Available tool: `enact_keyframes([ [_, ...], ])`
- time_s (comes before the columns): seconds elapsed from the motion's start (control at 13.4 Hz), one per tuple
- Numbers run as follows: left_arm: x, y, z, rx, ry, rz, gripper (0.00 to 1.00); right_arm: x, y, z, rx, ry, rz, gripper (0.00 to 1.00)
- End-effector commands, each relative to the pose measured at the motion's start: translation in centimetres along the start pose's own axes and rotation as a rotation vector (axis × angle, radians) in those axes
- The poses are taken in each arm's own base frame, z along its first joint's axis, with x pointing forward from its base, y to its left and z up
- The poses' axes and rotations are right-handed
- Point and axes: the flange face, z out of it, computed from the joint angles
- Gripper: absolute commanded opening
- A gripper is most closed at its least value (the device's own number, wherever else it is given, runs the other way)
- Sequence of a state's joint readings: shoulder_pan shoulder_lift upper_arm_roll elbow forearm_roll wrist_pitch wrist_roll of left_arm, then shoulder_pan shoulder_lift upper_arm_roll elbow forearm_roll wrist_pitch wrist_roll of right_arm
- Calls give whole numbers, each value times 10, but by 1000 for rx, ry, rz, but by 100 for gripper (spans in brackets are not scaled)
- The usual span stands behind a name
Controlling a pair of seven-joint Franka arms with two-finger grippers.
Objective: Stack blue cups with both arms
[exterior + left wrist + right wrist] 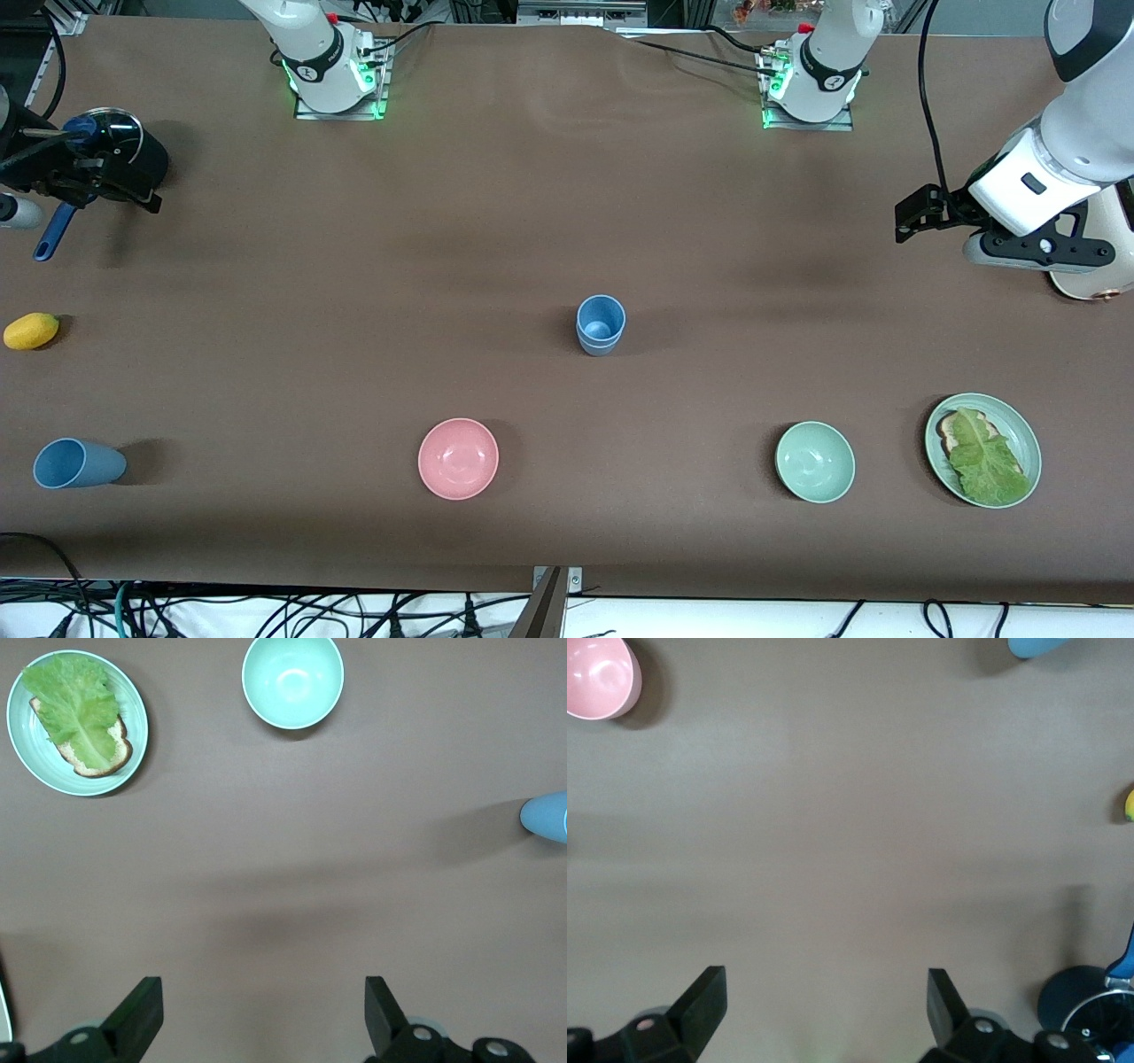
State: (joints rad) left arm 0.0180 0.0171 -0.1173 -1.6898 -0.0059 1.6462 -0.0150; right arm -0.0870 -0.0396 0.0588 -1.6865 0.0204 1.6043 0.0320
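We see both sets of jaws spread wide and holding nothing: the left gripper (262, 1014) hangs over bare surface (567, 221) at its own arm's end, the right gripper (825, 1010) likewise at the other end. Mid-surface, two blue cups (601, 324) stand nested upright. A third blue cup (78, 463) lies on its side toward the right arm's end, in a row with the pink bowl (458, 458), green bowl (815, 462) and lettuce plate (1028, 434).
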Motion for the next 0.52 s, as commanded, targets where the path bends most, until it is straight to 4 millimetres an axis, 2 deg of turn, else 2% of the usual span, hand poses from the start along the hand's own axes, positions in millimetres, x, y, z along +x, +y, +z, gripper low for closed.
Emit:
enact_keyframes([
  [0.0,-6,1,-7,-1,15,9,100,16,-2,-3,1,15,-19,100],
  [0.45,-6,0,-7,1,13,8,100,19,-8,-4,-5,18,-26,100],
])
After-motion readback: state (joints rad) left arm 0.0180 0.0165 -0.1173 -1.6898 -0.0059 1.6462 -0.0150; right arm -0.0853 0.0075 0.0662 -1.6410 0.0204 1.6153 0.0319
